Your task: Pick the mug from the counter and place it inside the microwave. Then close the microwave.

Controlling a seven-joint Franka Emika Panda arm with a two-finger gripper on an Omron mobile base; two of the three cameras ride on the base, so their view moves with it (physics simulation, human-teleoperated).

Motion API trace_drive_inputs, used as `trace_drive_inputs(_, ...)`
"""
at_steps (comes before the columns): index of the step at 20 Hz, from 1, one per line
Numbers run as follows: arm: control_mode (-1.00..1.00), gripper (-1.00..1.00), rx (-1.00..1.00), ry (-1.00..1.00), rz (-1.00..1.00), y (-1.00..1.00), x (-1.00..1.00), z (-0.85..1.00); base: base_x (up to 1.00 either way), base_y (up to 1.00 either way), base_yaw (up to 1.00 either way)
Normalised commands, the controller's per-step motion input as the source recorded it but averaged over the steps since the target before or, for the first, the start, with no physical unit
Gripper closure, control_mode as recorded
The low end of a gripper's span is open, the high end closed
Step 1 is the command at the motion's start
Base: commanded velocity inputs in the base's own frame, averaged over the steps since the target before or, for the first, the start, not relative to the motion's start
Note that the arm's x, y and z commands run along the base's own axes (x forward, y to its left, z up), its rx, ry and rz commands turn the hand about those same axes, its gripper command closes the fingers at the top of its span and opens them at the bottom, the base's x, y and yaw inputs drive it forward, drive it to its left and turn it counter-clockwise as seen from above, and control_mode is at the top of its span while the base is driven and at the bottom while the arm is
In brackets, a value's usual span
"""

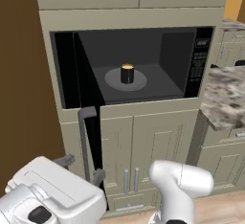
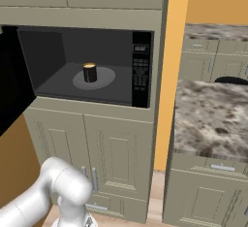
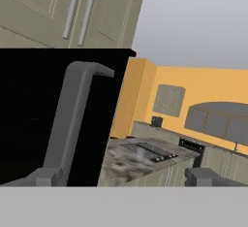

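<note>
Hand (image 3: 123,177) open by door handle (image 3: 72,119), mug (image 1: 127,73) inside microwave (image 1: 201,60)

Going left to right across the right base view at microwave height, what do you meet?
Open microwave door → mug on the turntable → button panel → orange wall → stone counter.

White rounded arm (image 1: 179,184), dark joints, grey-fingered tool (image 1: 81,168)

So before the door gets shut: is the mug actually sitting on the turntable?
Touching. In the left base view the mug stands upright on the round grey turntable, its base meeting the disc with no gap; the right base view agrees.
</note>
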Motion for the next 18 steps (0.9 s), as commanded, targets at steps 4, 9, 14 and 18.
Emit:
trace_drive_inputs(4, -1.00, -1.00, 0.00, 0.03, 0.00, 0.23, 0.43, -0.26, 0.00, 0.00, 0.00)
trace_drive_inputs(9, -1.00, -1.00, 0.00, 0.03, 0.00, 0.29, 0.37, -0.23, 0.00, 0.00, 0.00)
trace_drive_inputs(14, -1.00, -1.00, 0.00, 0.00, -0.01, 0.36, 0.17, -0.17, 0.00, 0.00, 0.00)
trace_drive_inputs(18, -1.00, -1.00, 0.00, 0.00, -0.08, 0.15, 0.12, -0.04, 0.00, 0.00, 0.00)
